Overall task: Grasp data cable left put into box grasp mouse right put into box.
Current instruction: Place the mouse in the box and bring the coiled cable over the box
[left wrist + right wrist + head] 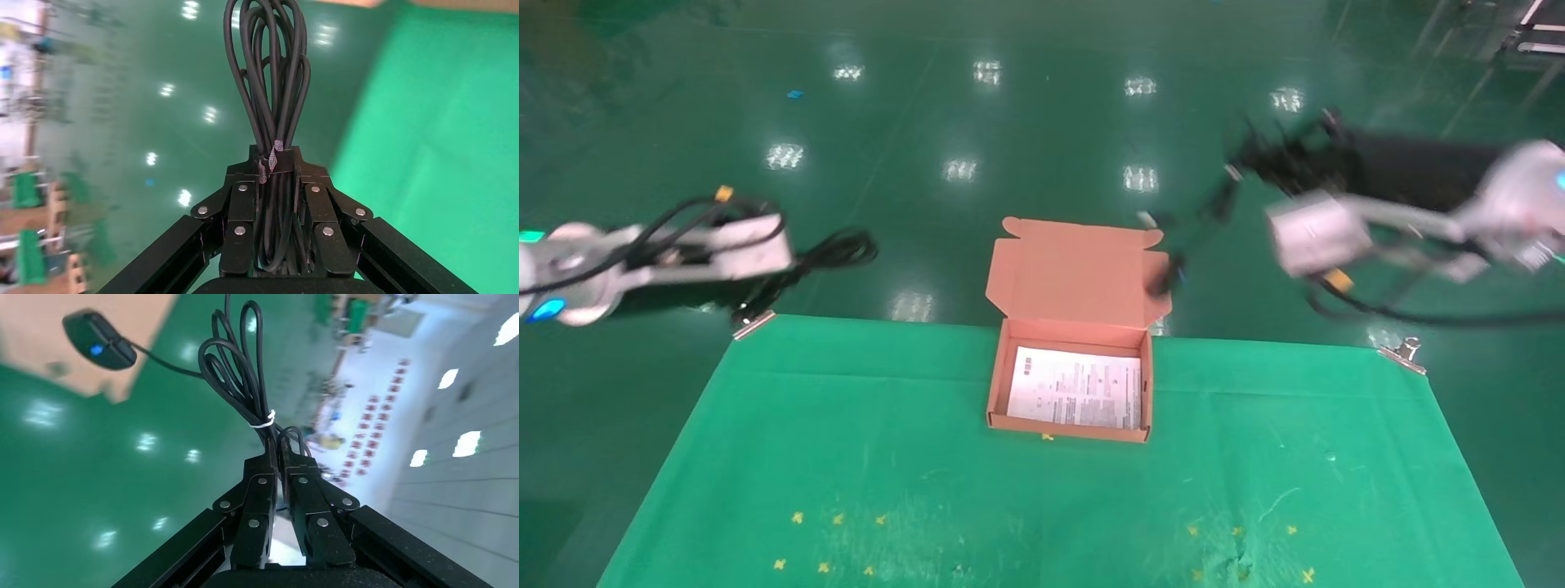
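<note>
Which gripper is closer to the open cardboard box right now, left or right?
Right, narrowly. The right gripper, shut on the mouse's cord, hangs beyond the box's far right corner, the mouse dangling by the lid. The left gripper, holding the data cable, sits farther off left.

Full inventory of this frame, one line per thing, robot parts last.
box: 1, orange-brown cardboard, lid open, far middle of the cloth
printed sheet: 1, white, lining the box bottom
data cable: 1, black looped bundle, held in the left tool, off the table's left far corner
mouse: 1, black, dangling by its cord near the box lid
mouse cord: 1, thin black, tied bundle, clamped in the right tool
cloth: 1, green, covering the table
clips: 2, metal, far cloth corners
left tool: shut on the data cable
right tool: shut on the mouse cord
</note>
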